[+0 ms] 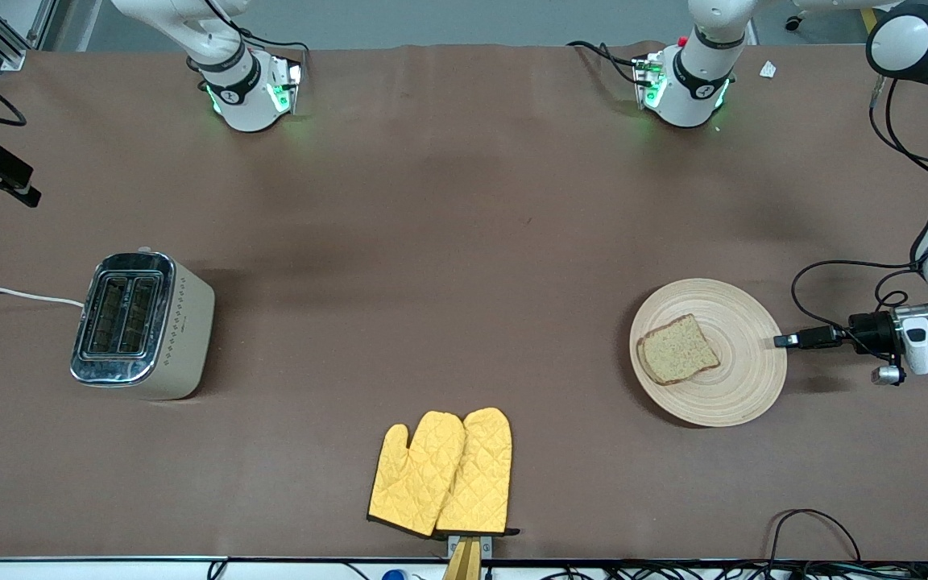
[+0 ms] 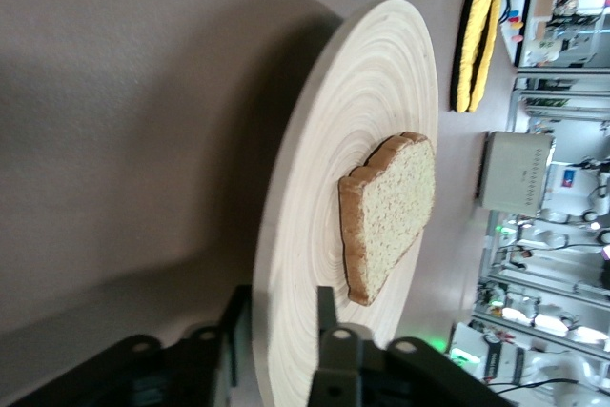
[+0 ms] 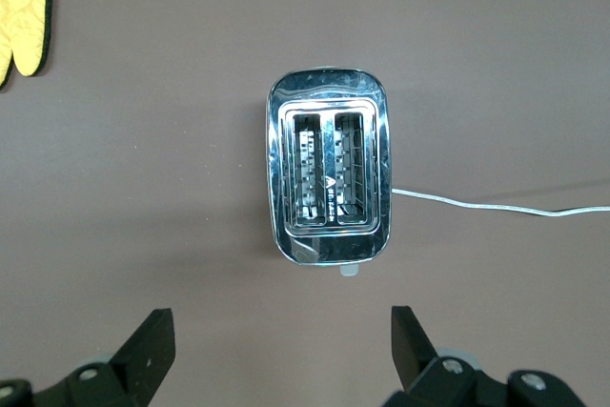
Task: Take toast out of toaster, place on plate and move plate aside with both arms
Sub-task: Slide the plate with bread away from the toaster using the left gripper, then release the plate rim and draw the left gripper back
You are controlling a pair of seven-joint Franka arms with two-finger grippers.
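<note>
The toast [image 1: 677, 350] lies flat on the round pale wooden plate [image 1: 742, 387], toward the left arm's end of the table. My left gripper [image 1: 782, 340] slants down toward the table at the plate's rim. In the left wrist view the toast [image 2: 391, 212] is on the plate [image 2: 353, 92], and the gripper [image 2: 281, 297] has one finger over the rim and one under it, letting go of the plate. My right gripper [image 3: 281, 326] is open and empty, high over the table beside the toaster [image 3: 329, 178]. It shows at the left edge of the front view.
The toaster [image 1: 142, 326] stands toward the right arm's end of the table, both slots empty, with a white cord [image 1: 13, 294] running off the table edge. Two yellow oven mitts [image 1: 444, 471] lie near the front camera's edge of the table.
</note>
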